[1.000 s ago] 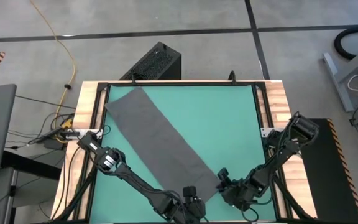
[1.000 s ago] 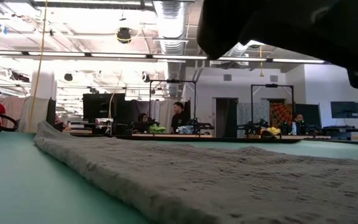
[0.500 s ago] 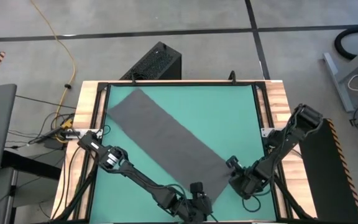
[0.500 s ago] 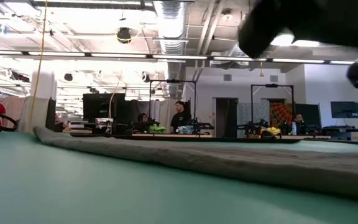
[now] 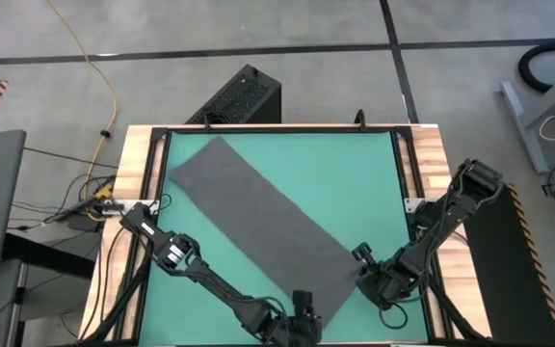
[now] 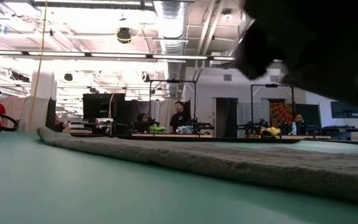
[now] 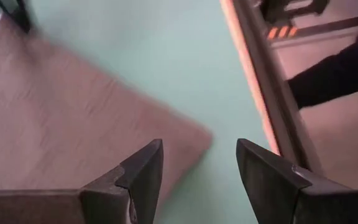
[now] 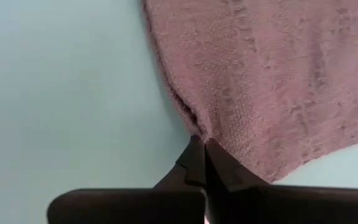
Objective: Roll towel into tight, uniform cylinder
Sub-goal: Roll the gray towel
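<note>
Since a second ago the towel (image 5: 258, 221) has been shifted a little: it then already lay flat, only nearer to the low camera, and now it lies as a low, even strip across the teal table (image 5: 355, 183), running slantwise from the far left corner toward the near edge. The right gripper (image 5: 366, 267) has moved from the towel's near end out to its right-hand near corner, and its jaws, partly apart a second ago, are now pressed together; in the right wrist view the fingertips (image 8: 202, 163) meet at the towel's edge (image 8: 272, 81), pinching a small pucker of cloth there. The left gripper (image 5: 302, 310) sits at the near edge of the table over the towel's near end, little changed, with its jaws about half open; in the left wrist view its two fingers (image 7: 143, 174) stand apart above the towel's corner (image 7: 73, 137) with bare table between them, gripping nothing.
</note>
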Controlling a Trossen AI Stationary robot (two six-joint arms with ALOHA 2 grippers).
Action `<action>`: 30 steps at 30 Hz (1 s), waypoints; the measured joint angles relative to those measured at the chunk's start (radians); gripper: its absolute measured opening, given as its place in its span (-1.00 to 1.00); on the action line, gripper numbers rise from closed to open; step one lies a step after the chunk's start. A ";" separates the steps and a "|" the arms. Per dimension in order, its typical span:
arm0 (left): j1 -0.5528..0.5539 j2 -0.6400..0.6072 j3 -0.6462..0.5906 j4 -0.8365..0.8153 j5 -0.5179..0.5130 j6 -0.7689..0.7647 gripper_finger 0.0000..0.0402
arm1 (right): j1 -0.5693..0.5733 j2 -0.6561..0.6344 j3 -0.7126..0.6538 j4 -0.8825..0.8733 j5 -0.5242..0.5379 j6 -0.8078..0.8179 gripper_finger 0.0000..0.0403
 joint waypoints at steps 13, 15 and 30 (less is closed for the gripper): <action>0.032 0.014 0.001 -0.034 0.020 0.118 -0.03 | 0.004 0.000 0.002 0.011 0.004 0.036 -0.92; 0.040 0.014 0.001 -0.055 0.063 0.117 -0.03 | 0.006 0.000 0.002 0.011 0.004 0.043 -0.92; 0.056 0.009 0.271 -0.391 0.229 0.302 -0.03 | 0.004 -0.001 0.003 0.001 0.004 0.041 -0.91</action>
